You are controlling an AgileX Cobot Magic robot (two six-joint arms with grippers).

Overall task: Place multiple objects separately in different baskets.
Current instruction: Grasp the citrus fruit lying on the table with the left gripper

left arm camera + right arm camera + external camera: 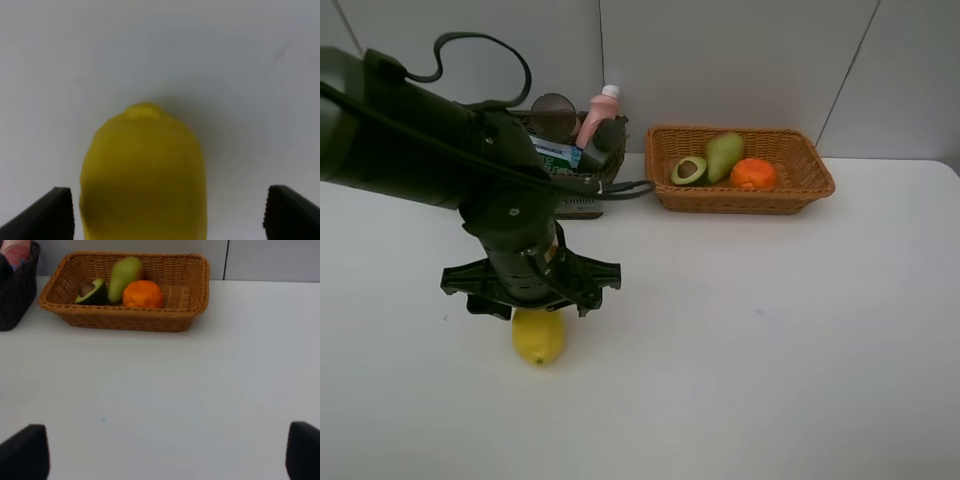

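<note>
Now left claw (170, 212) wide open over lemon (142, 175).
Lemon on table (770, 350), unheld; right claw (165, 455) open too, empty.

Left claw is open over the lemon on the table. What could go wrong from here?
1. The lemon is round and lies loose between the open left claw fingers; closing off-centre could roll or squirt it away.
2. The tan basket already holds avocado, pear and orange, so a dropped lemon might bounce off them.
</note>
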